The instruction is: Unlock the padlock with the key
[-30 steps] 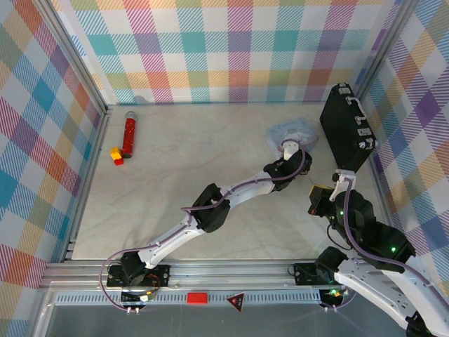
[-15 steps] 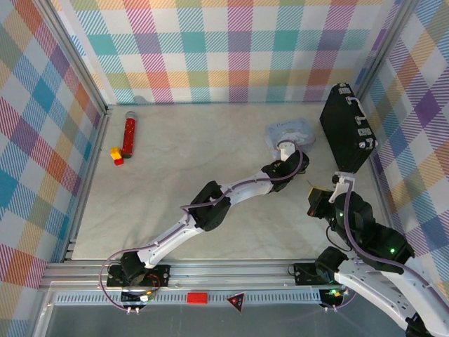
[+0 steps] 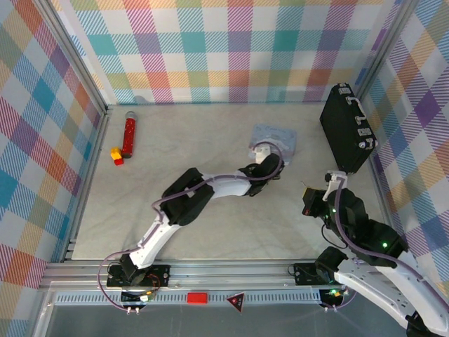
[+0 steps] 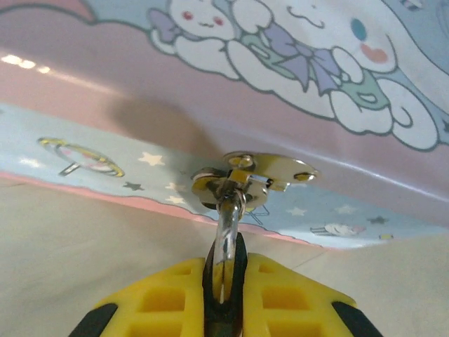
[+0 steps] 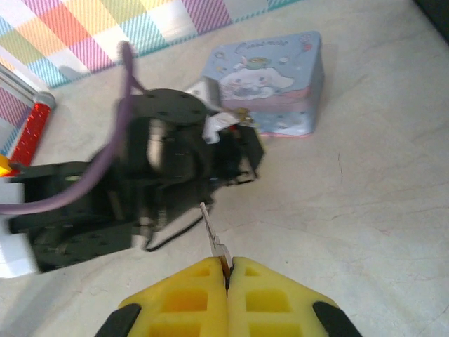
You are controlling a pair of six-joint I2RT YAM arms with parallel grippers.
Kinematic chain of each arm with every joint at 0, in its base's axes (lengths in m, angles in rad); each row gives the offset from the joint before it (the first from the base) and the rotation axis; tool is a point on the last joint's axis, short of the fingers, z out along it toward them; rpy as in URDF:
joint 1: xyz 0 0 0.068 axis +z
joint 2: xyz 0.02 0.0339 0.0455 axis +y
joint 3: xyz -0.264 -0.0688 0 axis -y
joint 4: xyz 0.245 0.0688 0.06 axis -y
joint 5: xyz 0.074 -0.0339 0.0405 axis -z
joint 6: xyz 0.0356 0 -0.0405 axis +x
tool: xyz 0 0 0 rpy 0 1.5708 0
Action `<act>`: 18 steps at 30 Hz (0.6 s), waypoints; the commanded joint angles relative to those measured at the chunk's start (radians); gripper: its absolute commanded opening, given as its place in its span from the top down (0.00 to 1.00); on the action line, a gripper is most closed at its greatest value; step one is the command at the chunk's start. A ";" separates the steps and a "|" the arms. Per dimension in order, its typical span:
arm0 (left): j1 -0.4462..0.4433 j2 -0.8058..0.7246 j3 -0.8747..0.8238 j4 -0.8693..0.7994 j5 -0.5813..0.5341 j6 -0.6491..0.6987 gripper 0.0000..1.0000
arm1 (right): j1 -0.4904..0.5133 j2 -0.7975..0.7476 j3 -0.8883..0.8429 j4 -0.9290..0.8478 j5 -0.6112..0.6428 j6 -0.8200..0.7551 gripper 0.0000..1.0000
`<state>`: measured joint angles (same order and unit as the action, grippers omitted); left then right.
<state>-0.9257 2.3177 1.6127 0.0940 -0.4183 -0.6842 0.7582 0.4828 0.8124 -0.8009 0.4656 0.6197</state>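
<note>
The padlock hangs by its silvery shackle from the metal hasp on the front of the pale blue cartoon-printed box. My left gripper is shut on the padlock, its dark body pinched between the yellow fingers. From above, the left gripper sits at the near side of the box. My right gripper is shut on the key, whose blade points forward toward the left arm and the box. The right gripper hovers right of the box, apart from it.
A black case with silver latches leans against the right wall. A red tube and small yellow and red blocks lie at the far left. Plaid walls close in three sides.
My left gripper has shut on the padlock, and the arm has swung left, dragging the box leftward with it. The right gripper has shifted slightly left, still holding the key.
</note>
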 commanded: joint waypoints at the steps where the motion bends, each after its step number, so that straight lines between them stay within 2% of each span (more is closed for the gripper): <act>1: 0.044 -0.141 -0.209 0.039 0.021 -0.010 0.91 | -0.003 0.051 0.000 0.041 -0.035 -0.008 1.00; 6: 0.102 -0.329 -0.532 0.168 0.108 -0.074 0.94 | -0.002 0.123 -0.018 0.118 -0.114 0.007 1.00; 11: 0.108 -0.489 -0.741 0.182 0.102 -0.137 0.96 | -0.002 0.215 -0.011 0.171 -0.195 0.010 1.00; 15: 0.090 -0.605 -0.874 0.158 0.097 -0.216 0.96 | -0.003 0.292 -0.015 0.200 -0.252 0.017 1.00; 18: 0.025 -0.665 -0.916 0.090 0.056 -0.259 0.96 | -0.002 0.339 -0.027 0.229 -0.287 0.029 1.00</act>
<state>-0.8482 1.6943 0.7319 0.2668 -0.3405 -0.8715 0.7586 0.8036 0.8021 -0.6281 0.2379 0.6266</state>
